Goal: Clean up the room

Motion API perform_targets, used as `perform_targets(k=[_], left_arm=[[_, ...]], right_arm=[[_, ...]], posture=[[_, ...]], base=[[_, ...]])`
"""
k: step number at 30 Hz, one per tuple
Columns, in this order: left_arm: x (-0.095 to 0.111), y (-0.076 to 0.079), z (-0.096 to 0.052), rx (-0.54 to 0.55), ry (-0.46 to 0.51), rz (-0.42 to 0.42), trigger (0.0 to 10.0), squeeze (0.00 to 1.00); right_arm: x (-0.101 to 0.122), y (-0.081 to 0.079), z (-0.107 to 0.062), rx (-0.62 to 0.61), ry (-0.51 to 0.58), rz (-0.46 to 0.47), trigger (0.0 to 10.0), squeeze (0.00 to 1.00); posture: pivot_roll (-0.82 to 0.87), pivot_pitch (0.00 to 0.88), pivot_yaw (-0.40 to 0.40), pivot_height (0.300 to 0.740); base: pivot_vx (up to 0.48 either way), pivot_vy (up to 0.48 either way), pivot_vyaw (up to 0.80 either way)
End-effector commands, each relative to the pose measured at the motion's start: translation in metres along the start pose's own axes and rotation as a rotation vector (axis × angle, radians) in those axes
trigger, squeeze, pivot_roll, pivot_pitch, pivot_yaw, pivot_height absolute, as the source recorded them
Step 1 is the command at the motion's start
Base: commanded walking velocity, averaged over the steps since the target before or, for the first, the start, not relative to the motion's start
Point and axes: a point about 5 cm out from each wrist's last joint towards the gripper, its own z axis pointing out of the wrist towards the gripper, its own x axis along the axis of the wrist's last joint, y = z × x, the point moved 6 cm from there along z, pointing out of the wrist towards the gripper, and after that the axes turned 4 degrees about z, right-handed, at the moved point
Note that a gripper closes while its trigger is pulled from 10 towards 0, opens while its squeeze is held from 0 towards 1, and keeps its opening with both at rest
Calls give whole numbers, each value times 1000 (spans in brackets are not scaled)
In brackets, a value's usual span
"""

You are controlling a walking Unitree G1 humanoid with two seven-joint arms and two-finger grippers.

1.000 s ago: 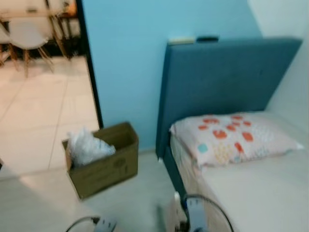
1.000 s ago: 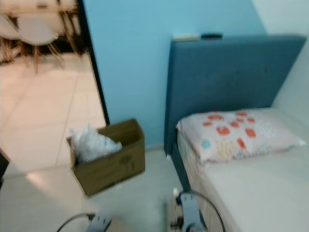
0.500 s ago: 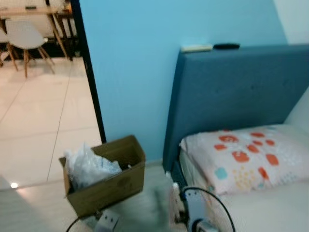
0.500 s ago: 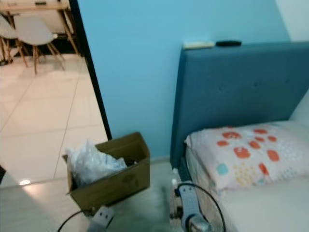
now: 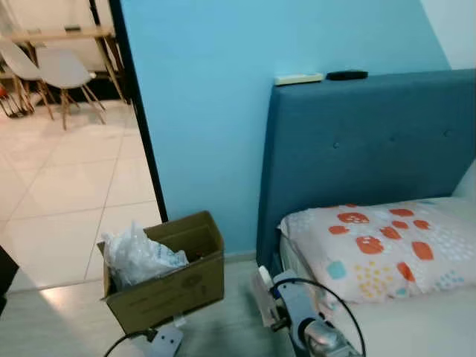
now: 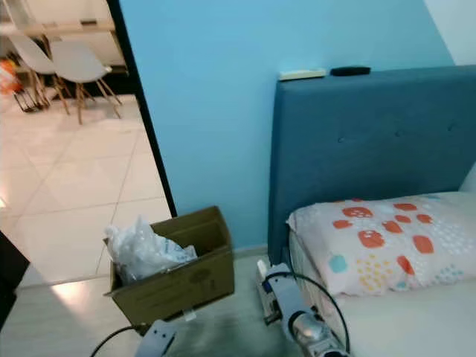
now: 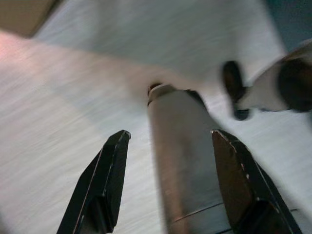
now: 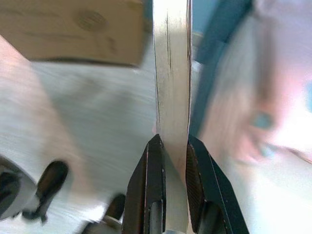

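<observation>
My right gripper (image 8: pixel 171 141) is shut on a flat whitish piece (image 8: pixel 171 73) that sticks up between its fingers. From the head, that gripper (image 5: pixel 269 299) holds the piece (image 5: pixel 261 286) low over the floor, between the bed and a brown cardboard box (image 5: pixel 167 281). A crumpled clear plastic bag (image 5: pixel 137 256) lies in the box. My left gripper (image 7: pixel 169 136) is open over the pale floor, with a blurred silver cylinder (image 7: pixel 183 165) seen between its fingers. The left arm (image 5: pixel 165 338) sits low, in front of the box.
A bed with a blue headboard (image 5: pixel 364 149) and a spotted pillow (image 5: pixel 379 249) fills the right. Two remote controls (image 5: pixel 298 78) (image 5: pixel 346 74) rest on the headboard. An open doorway at left leads to a tiled room with white chairs (image 5: pixel 63 71).
The whole picture has shifted as the camera moved; the box and the bed look nearer. My right gripper with the whitish piece now shows higher in the picture.
</observation>
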Motion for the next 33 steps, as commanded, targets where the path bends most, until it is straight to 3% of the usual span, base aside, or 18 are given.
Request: perform_targets(k=[1,8,12,14,15,17,18,21,22,24,26,29,33], left_arm=[[4,-4,0,8,9,0,10000,0],[5,-7,-1,25,16,-17,10000,0],[4,-8,-1,30,9,-11,10000,0],[4,-8,-1,28,10,-9,10000,0],[4,-8,-1,28,10,-9,10000,0],[4,-8,-1,23,10,-7,10000,0],[4,-8,-1,23,10,-7,10000,0],[4,-8,-1,20,9,-6,10000,0],[4,-8,-1,20,9,-6,10000,0],[4,-7,-1,18,8,-7,10000,0],[2,-6,-1,15,6,-9,10000,0],[2,-6,-1,14,5,-9,10000,0],[0,-5,-1,13,1,-9,10000,0]], right_arm=[[9,-3,1,15,30,-52,10000,0],[4,-6,0,26,19,-121,10000,0],[-1,-9,-1,57,-2,-226,10000,0],[-7,-12,-2,94,-25,-335,10000,0],[-7,-12,-2,94,-25,-335,10000,0],[-17,-9,-4,129,-77,-479,10000,0],[-17,-9,-4,129,-77,-479,10000,0],[-30,24,-10,67,-197,-635,10000,0],[-30,24,-10,67,-197,-635,10000,0],[-37,45,-16,37,-265,-720,10000,0],[-44,67,-23,18,-332,-843,10000,0],[-45,74,-26,14,-351,-891,10000,0],[-45,94,-33,-33,-372,-1088,10000,0]], posture=[[11,0,-28,727],[10,0,-27,727],[7,0,-24,727],[6,0,-24,727],[6,0,-24,727],[7,0,-26,727],[7,0,-26,727],[10,0,-28,727],[10,0,-28,727],[7,0,-28,727],[4,0,-28,727],[4,0,-28,727],[7,0,-31,727]], base=[[0,-431,775],[0,-169,308],[0,0,0],[0,0,0],[0,0,0],[0,0,0],[0,0,0],[0,0,0],[0,0,0],[0,0,0],[0,0,0],[0,0,0],[0,0,0]])
